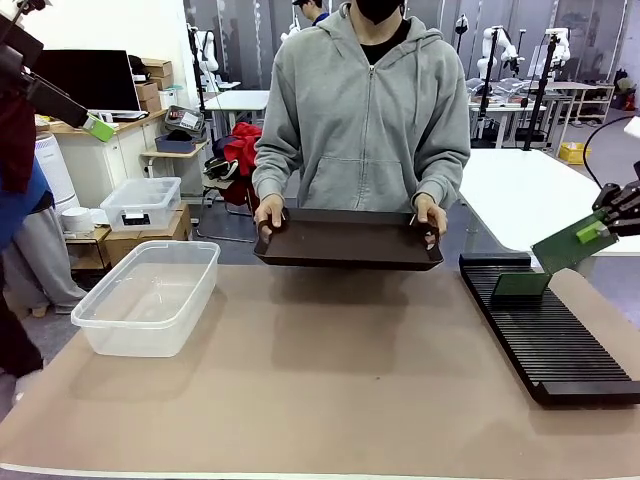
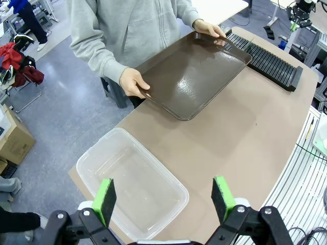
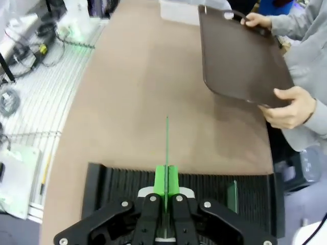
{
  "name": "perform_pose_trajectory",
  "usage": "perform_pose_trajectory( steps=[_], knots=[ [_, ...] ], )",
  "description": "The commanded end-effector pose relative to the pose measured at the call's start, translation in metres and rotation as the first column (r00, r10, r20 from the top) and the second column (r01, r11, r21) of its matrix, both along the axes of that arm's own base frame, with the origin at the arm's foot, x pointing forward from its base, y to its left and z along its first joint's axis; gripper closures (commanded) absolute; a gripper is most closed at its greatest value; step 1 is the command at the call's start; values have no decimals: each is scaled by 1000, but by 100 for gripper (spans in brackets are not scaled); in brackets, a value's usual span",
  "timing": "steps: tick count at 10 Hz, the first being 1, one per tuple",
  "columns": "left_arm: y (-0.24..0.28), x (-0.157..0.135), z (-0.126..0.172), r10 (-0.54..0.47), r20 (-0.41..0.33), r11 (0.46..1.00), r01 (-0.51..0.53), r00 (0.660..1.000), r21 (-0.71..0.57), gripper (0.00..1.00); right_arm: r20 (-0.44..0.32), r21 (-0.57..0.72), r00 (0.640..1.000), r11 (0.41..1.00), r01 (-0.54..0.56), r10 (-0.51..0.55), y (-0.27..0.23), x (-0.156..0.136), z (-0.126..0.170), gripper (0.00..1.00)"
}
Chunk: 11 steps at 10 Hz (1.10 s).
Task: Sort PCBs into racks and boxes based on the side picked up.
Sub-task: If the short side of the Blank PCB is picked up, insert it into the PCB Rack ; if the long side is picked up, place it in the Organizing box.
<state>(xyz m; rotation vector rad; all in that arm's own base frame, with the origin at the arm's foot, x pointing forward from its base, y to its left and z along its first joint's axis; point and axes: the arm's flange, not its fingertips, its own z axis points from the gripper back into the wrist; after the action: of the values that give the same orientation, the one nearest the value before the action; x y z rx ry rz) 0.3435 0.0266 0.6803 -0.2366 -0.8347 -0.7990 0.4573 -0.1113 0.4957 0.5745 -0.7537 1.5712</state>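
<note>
My right gripper (image 3: pixel 166 179) is shut on a green PCB (image 3: pixel 167 143), seen edge-on in the right wrist view, above the black rack (image 3: pixel 122 186). In the front view this PCB (image 1: pixel 568 246) hangs tilted over the rack's (image 1: pixel 550 340) far end. A second PCB (image 1: pixel 520 285) stands in a slot there. My left gripper (image 2: pixel 163 200) is open and empty, high above the clear tub (image 2: pixel 102 163), which is empty. The tub (image 1: pixel 150 300) sits at the table's left.
A person across the table holds a dark brown tray (image 1: pixel 348 240) by both ends, with nothing on it. A smaller lidded clear box (image 1: pixel 140 203) stands on cardboard beyond the table. A white table (image 1: pixel 530 200) is at the far right.
</note>
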Motion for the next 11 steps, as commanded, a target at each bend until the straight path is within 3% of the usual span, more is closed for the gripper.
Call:
perform_pose_trajectory(
  steps=[1,4,5,6,7,9,11],
  knots=[
    [1,0,-2,-2,7,1000,2,1000,-7,0,148,-49,989,999,1,7,8,-7,-21,97],
    [1,0,-2,-2,7,1000,2,1000,-7,0,159,45,987,998,-35,27,-1,5,-52,97],
    [1,0,-2,-2,7,1000,2,1000,-7,0,126,84,992,996,-37,26,-8,10,-58,97],
    [1,0,-2,-2,7,1000,2,1000,-7,0,-63,230,998,973,18,-3,-11,15,-49,97],
    [1,0,-2,-2,7,1000,2,1000,-7,0,125,27,992,999,-33,29,-4,2,-51,97],
    [1,0,-2,-2,7,1000,2,1000,-7,0,125,27,992,999,-33,29,-4,2,-51,97],
    [1,0,-2,-2,7,1000,2,1000,-7,0,31,87,998,995,-55,52,-2,6,-63,97]
  ],
)
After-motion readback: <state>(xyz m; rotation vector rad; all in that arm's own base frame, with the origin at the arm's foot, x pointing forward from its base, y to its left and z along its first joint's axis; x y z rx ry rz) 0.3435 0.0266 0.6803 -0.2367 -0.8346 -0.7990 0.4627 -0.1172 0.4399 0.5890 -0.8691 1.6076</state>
